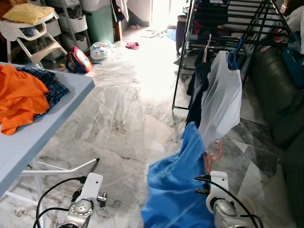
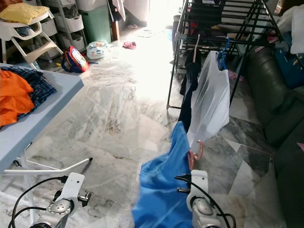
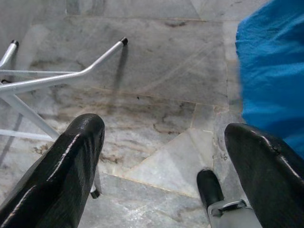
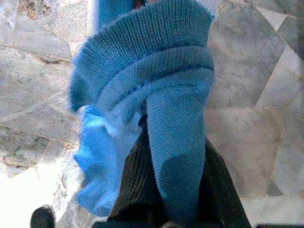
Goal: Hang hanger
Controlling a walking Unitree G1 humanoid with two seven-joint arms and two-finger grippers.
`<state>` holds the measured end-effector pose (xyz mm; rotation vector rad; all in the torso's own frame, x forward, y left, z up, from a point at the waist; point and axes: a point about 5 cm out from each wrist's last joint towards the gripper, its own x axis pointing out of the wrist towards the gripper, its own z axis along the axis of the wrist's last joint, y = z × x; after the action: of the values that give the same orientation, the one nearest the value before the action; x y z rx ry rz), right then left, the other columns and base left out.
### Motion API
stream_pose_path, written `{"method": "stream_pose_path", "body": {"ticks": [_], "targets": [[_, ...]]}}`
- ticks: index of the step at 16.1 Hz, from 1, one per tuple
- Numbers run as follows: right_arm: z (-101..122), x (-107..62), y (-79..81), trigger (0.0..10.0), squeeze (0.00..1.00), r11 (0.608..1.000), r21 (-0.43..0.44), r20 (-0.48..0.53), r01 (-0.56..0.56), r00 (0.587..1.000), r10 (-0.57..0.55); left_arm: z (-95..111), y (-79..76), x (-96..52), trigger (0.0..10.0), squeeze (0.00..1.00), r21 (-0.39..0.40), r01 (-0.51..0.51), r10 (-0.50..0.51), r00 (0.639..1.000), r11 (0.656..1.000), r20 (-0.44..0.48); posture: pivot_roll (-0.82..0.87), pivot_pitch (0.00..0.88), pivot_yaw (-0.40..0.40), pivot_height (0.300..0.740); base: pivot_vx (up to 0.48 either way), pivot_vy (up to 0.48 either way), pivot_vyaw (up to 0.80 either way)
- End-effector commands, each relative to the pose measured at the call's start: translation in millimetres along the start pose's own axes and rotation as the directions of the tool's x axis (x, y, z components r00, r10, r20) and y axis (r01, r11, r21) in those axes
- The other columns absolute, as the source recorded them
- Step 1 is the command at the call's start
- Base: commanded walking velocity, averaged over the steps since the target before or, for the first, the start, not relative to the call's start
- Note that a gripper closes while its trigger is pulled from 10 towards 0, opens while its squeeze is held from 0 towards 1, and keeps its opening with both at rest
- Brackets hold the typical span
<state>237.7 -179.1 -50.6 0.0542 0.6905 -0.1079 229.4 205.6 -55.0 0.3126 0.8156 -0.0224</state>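
Observation:
My right gripper (image 4: 173, 142) is shut on the ribbed collar of a blue knit garment (image 1: 173, 185), low at the front right. The garment hangs down beside the arm. A pink hanger hook (image 1: 214, 154) sticks up out of it just above the wrist. Ahead to the right stands a black drying rack (image 1: 228, 28). On it hang a white garment (image 1: 221, 97) on a blue hanger (image 1: 233, 57) and a dark garment (image 1: 197, 88). My left gripper (image 3: 166, 128) is open over the marble floor, with nothing between its fingers (image 3: 78, 142).
On the left, a light blue table (image 1: 42, 128) carries orange and checked clothes; its white legs (image 1: 61, 171) reach toward my left arm. A dark sofa (image 1: 280, 99) lines the right side. A high chair (image 1: 28, 33), a bag (image 1: 78, 59) and storage bins stand at the back.

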Motion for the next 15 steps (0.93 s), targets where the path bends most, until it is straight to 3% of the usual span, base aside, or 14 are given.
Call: {"method": "stream_pose_path", "body": {"ticks": [1, 3, 7, 15], "targets": [[-0.5, 0.4, -2.9, 10.0, 0.00, 0.999, 0.028, -0.018, 0.021, 1.000, -0.021, -2.5, -1.2, -0.3, 10.0, 0.00, 0.008, 0.001, -0.001, 1.000, 1.000, -0.014, 0.06, 0.024, -0.025, 0.740, 0.000, 0.000, 0.00], [-2.7, 0.1, -3.0, 10.0, 0.00, 0.999, 0.027, -0.034, 0.025, 0.999, -0.024, -1.8, -2.4, -0.1, 10.0, 0.00, 0.011, 0.004, -0.004, 1.000, 1.000, -0.012, 0.07, 0.024, -0.022, 0.740, 0.000, 0.000, 0.00], [-4.8, 0.2, 6.7, 10.0, 0.00, 0.998, -0.055, -0.052, -0.022, 0.998, 0.020, 0.2, -2.4, 0.3, 10.0, 0.00, 0.060, -0.003, 0.003, 1.000, 0.998, -0.011, 0.07, 0.025, 0.000, 0.740, 0.000, 0.000, 0.00], [-13.7, -2.3, 2.9, 10.0, 0.00, 0.997, -0.071, -0.086, -0.023, 0.996, 0.017, -6.6, 5.1, -1.5, 10.0, 0.00, 0.078, -0.027, 0.028, 1.000, 0.997, -0.014, 0.06, 0.023, -0.006, 0.740, 0.000, 0.000, 0.00]]}}
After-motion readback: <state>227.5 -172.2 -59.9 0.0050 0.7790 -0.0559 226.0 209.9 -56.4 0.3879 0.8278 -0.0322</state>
